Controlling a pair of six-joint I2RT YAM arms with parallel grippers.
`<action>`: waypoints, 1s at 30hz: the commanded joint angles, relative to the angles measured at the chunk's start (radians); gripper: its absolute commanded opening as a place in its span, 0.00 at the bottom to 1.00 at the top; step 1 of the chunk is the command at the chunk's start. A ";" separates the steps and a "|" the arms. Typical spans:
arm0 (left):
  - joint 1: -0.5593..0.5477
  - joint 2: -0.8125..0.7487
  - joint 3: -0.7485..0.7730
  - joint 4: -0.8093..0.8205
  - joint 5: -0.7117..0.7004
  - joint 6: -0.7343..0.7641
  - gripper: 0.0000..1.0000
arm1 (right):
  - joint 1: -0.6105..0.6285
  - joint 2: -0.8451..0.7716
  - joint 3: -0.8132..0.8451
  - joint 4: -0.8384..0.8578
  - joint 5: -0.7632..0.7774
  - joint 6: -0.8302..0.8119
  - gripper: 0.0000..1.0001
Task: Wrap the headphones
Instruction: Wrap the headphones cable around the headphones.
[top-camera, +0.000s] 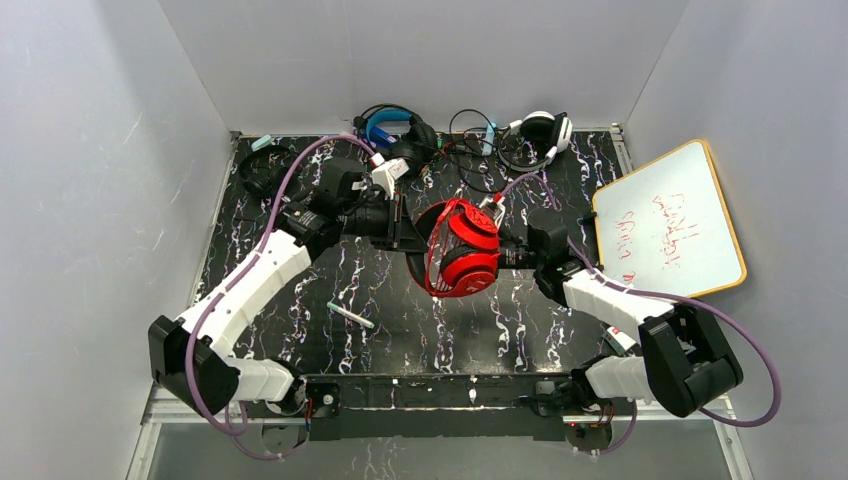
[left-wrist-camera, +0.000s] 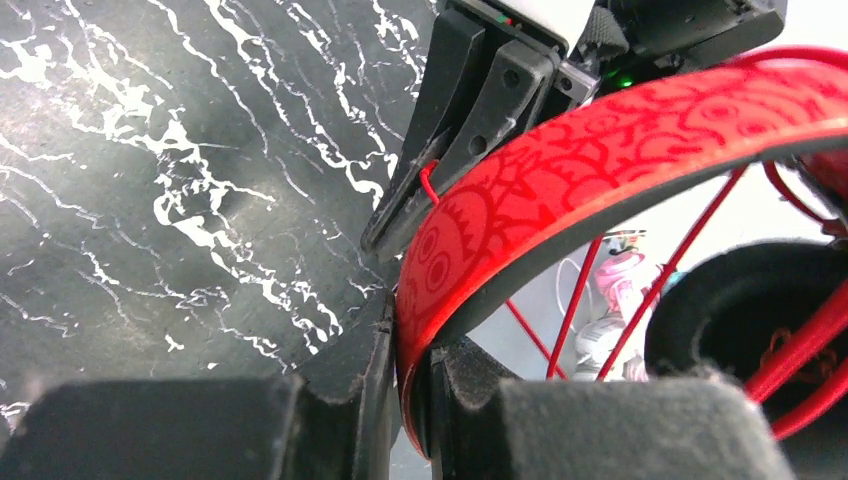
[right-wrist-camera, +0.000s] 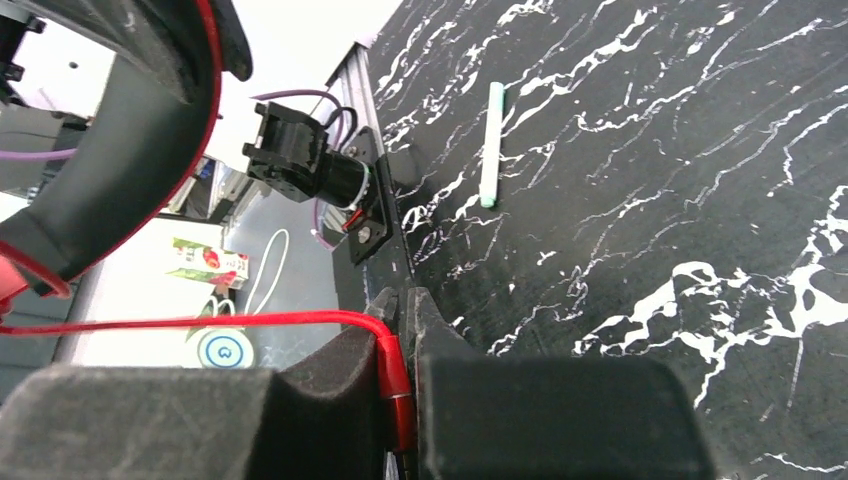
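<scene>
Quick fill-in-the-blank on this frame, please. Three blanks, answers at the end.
1. The left gripper has its fingers shut on the red headphones at the ____.
2. The right gripper pinches a thin red ____ between its fingers.
3. The whiteboard carries writing in ____.
Answers: headband; cable; red.

text: none legible | whiteboard (top-camera: 668, 222): red handwritten lines, too blurred to read
</scene>
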 joint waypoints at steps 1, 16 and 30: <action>-0.013 -0.018 0.036 -0.108 0.009 0.061 0.00 | -0.011 0.002 -0.015 -0.035 0.099 -0.080 0.15; -0.014 0.053 0.104 -0.260 -0.442 0.099 0.00 | -0.013 0.111 -0.080 -0.066 0.230 0.018 0.23; -0.014 0.125 0.113 -0.229 -0.589 -0.133 0.00 | -0.011 0.178 -0.123 -0.024 0.210 0.138 0.54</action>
